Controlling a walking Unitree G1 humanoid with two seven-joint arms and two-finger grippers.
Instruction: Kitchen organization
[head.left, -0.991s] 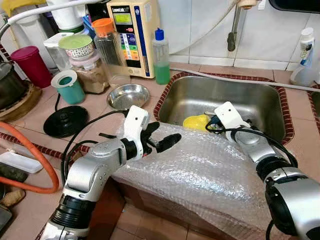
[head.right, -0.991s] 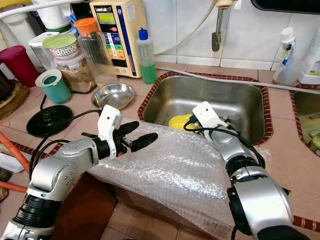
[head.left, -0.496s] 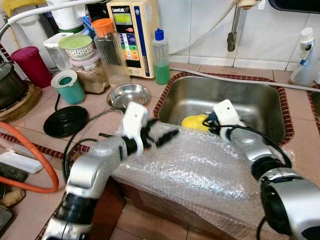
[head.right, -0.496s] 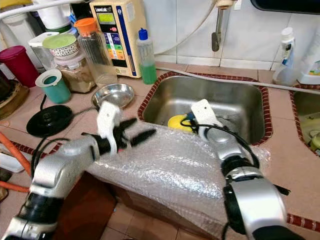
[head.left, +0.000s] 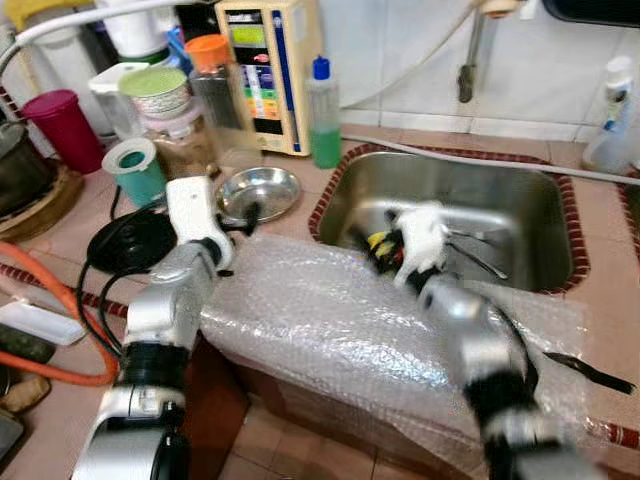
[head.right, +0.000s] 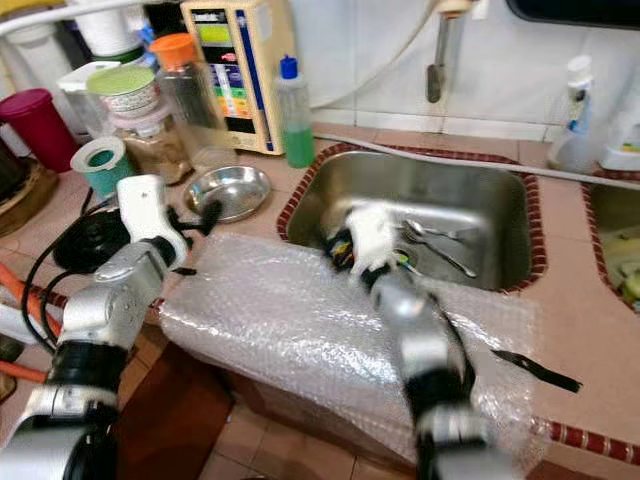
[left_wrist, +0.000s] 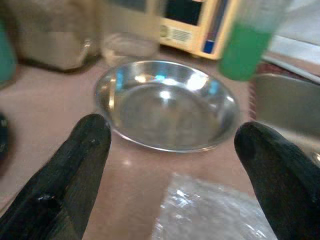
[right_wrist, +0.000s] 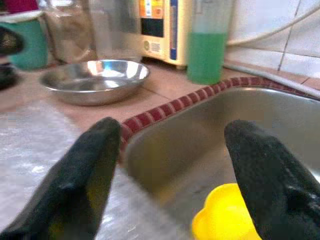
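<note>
Both pincers are seen spread wide, with nothing held between the fingers. Left gripper is placed low in its wrist view, just short of a steel bowl that sits centred beyond the fingertips on the tiled counter; no contact with the bowl is shown. Right gripper is held over the near left rim of the sink, with a yellow object partly cut off at the bottom edge of its wrist view, not touched. A sheet of bubble wrap is draped across the counter's front edge in the lower middle of the head views, under both arms. Cutlery is glimpsed in the sink. Motion blur smears both arms, so finer detail cannot be made out.
</note>
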